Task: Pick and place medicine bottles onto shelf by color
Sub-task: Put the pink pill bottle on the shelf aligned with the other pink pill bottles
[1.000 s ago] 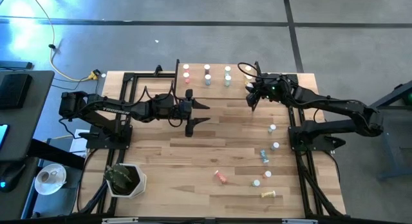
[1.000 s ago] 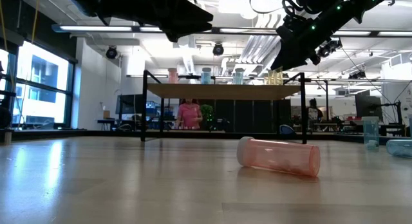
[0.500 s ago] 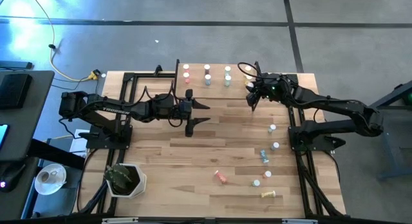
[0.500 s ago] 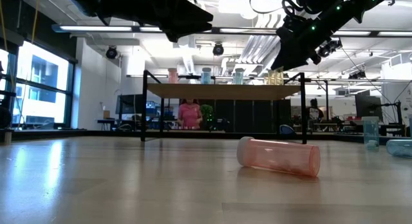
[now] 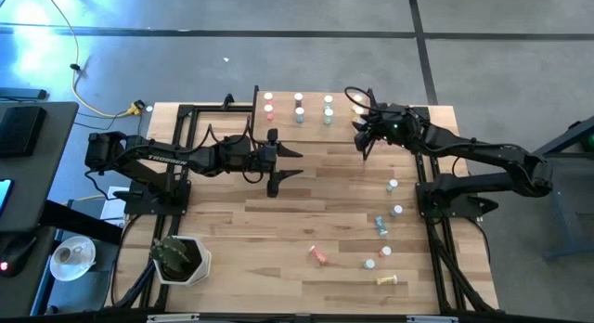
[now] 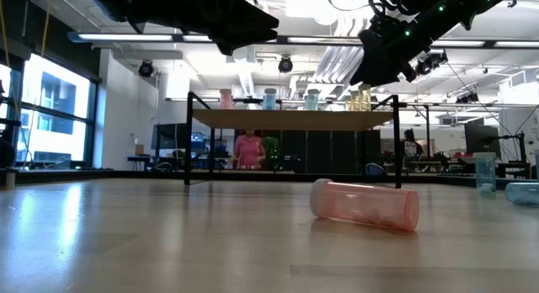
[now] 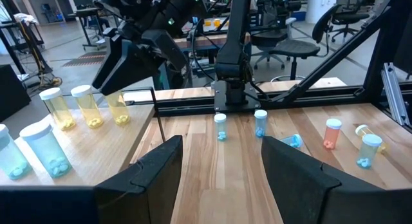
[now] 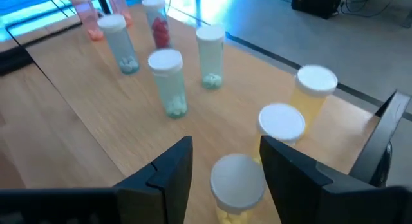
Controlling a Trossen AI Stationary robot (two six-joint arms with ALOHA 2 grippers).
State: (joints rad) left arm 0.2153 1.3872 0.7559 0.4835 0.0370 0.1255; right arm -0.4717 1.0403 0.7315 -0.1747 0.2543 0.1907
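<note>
- Now straddling, fingers spread, a white-capped yellow bottle (image 8: pixel 238 188) on light-wood shelf (image 8: pixel 77 130), frame bottom: right gripper (image 8: pixel 222 166).
- Centre-left, open, empty: left gripper (image 5: pixel 286 164).

Dark jointed arms, black cables, green lights, dark fingers (image 7: pixel 290 169).

potted plant (image 5: pixel 180 257) (white pot), yellow cable (image 5: pixel 93 102), office chairs (image 7: pixel 293 40)

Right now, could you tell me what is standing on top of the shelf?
On the shelf stand capped bottles: three yellow bottles at the right gripper, which is open around the nearest; then green and blue, and red ones at the far end. The right wrist view's bottom edge cuts off that nearest bottle's base.
</note>
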